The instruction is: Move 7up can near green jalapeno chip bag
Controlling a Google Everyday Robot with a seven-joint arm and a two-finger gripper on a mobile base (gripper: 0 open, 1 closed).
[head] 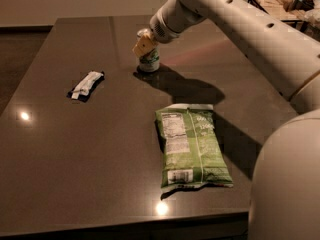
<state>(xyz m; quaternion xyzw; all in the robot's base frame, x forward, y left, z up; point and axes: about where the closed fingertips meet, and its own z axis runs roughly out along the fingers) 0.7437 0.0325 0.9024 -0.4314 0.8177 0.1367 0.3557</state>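
The 7up can (149, 61) stands upright on the dark table (100, 149) at the back centre, white and green. My gripper (145, 43) is right at the can's top, covering its upper part. The green jalapeno chip bag (191, 147) lies flat, label side up, in the front right part of the table, well apart from the can and nearer the camera.
A small white-and-black wrapped packet (86, 84) lies at the left of the table. My white arm (240, 24) stretches from the right across the back of the table, and its body (287, 184) fills the lower right corner. Cluttered items (280, 4) sit beyond the far right.
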